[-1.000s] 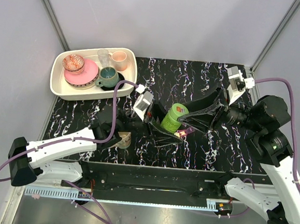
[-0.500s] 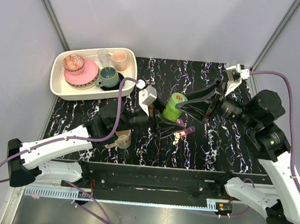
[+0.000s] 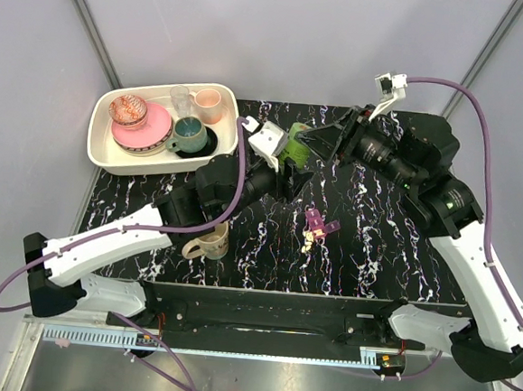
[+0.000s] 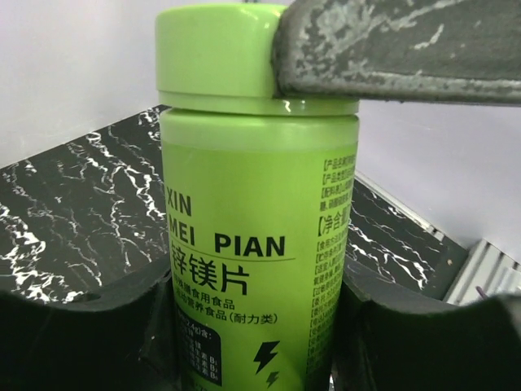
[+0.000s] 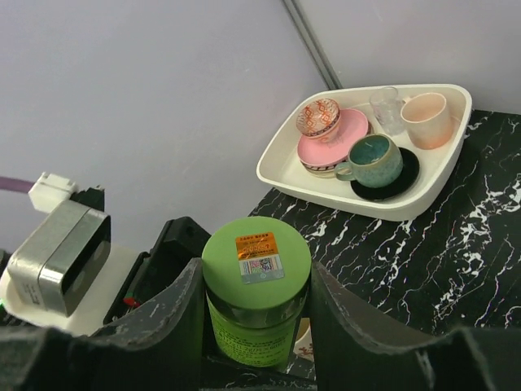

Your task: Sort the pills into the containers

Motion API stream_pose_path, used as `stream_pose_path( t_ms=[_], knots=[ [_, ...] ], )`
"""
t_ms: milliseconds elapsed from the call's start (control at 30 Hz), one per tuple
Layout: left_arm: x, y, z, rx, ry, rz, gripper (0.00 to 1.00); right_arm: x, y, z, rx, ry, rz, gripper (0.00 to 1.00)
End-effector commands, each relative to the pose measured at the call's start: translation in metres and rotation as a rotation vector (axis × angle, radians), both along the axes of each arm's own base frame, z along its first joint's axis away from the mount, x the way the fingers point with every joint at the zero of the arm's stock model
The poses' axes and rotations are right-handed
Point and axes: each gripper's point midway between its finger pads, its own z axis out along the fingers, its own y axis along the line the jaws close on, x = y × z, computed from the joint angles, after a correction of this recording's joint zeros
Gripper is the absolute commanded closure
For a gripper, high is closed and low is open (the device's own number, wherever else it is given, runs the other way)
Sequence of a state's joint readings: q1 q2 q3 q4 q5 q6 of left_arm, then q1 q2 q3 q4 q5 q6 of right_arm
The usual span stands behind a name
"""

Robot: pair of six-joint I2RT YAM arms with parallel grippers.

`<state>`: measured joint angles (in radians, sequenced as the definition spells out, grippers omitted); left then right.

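The lime-green bottle (image 3: 294, 148) hangs in the air over the back of the table, held by both arms. My left gripper (image 3: 286, 168) is shut on its body (image 4: 256, 228), one finger on each side (image 4: 254, 281). My right gripper (image 3: 314, 143) is shut on its green cap (image 5: 256, 261), with the cap pressed between both fingers (image 5: 254, 273); one of its fingers (image 4: 391, 49) lies across the cap in the left wrist view. The small purple pill box (image 3: 316, 222) lies on the black table with pale pills (image 3: 307, 243) beside it.
A beige mug (image 3: 211, 243) stands on the table near the left arm. A cream tray (image 3: 98, 142) at the back left holds a pink plate, a patterned bowl, a teal cup (image 5: 370, 159), a pink cup (image 5: 426, 118) and a small glass.
Both arms have carried the bottle toward the back of the table. The pill box and pills that lay under it now show. The right gripper has closed round the cap.
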<state>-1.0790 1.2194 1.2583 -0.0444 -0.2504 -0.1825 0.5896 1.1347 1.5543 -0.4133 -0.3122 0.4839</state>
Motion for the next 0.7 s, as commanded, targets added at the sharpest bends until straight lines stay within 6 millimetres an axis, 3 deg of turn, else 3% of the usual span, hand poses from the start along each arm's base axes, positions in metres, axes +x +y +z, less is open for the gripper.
stream_pose_path(
  t_ms=[0, 67, 100, 233, 400, 600, 667],
  knots=[
    [0.013, 0.026, 0.062, -0.136, -0.078, 0.138, 1.0, 0.016, -0.016, 0.006, 0.001, 0.037, -0.141, 0.88],
    [0.008, 0.027, 0.058, -0.15, -0.074, 0.112, 1.0, 0.005, -0.013, 0.021, 0.021, -0.008, -0.087, 0.68],
    [0.004, 0.025, 0.056, -0.159, -0.068, 0.086, 0.99, 0.0, -0.013, 0.027, 0.033, -0.03, -0.066, 0.41],
    [-0.018, 0.021, 0.045, -0.184, -0.06, -0.032, 0.98, -0.025, -0.018, 0.056, 0.129, -0.162, -0.007, 0.1],
    [-0.065, 0.024, 0.054, -0.278, -0.085, -0.253, 0.98, -0.056, -0.029, 0.071, 0.143, -0.261, 0.044, 0.07],
    [-0.135, 0.018, 0.066, -0.364, -0.123, -0.63, 1.0, -0.098, -0.023, 0.055, 0.111, -0.339, 0.235, 0.12],
    [-0.15, 0.017, 0.066, -0.37, -0.12, -0.718, 1.0, -0.106, -0.022, 0.049, 0.109, -0.357, 0.277, 0.12]
  ],
)
